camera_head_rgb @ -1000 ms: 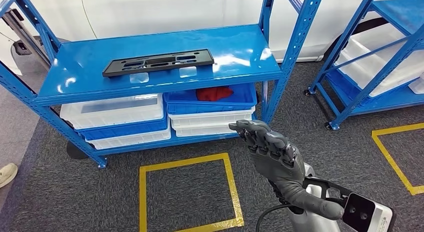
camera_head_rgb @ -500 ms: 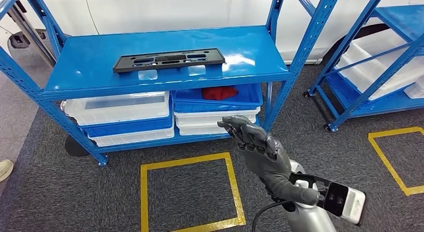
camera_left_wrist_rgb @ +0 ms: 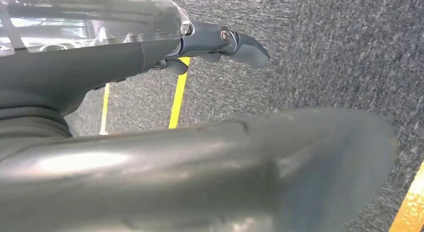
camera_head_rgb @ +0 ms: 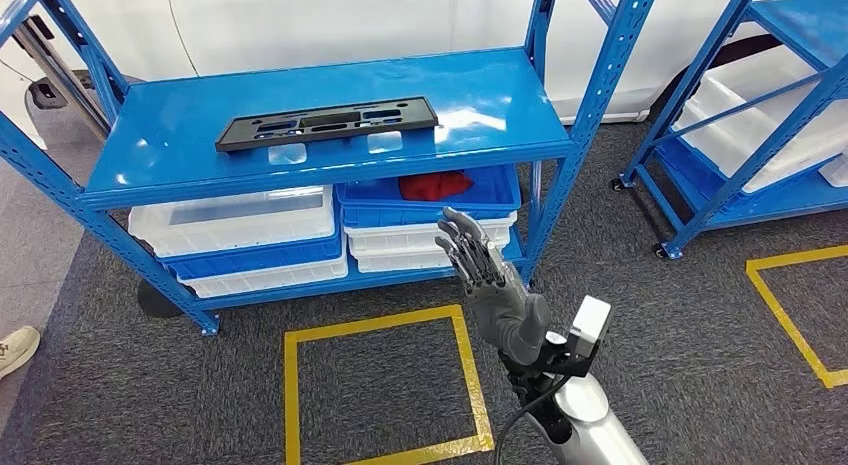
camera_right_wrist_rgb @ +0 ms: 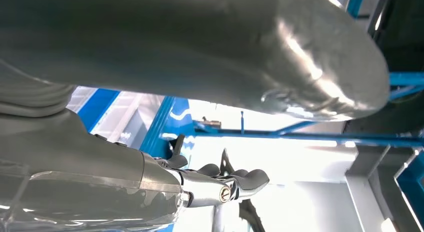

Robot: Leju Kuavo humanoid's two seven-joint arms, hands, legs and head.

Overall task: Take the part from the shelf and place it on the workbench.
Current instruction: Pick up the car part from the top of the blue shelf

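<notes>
A long black flat part (camera_head_rgb: 325, 123) with several cut-outs lies on the upper blue shelf (camera_head_rgb: 490, 90), near its middle. My right hand (camera_head_rgb: 487, 282) is raised in front of the shelf's lower right, below and to the right of the part. Its fingers are stretched upward and spread, and it holds nothing. In the right wrist view the right hand (camera_right_wrist_rgb: 205, 184) faces blue shelf framing against bright light. My left hand (camera_left_wrist_rgb: 200, 162) hangs over grey carpet with its fingers apart and nothing in it.
White and blue bins (camera_head_rgb: 235, 225) stand on the lower shelf, one holding a red cloth (camera_head_rgb: 435, 185). A second blue rack (camera_head_rgb: 740, 135) stands at the right. Yellow tape squares (camera_head_rgb: 285, 395) mark the carpet. A person's shoe (camera_head_rgb: 15, 350) is at the left edge.
My right hand has come down and moved left toward the shelf, turning at the wrist so its fingers now point upward. The view itself shifted slightly.
</notes>
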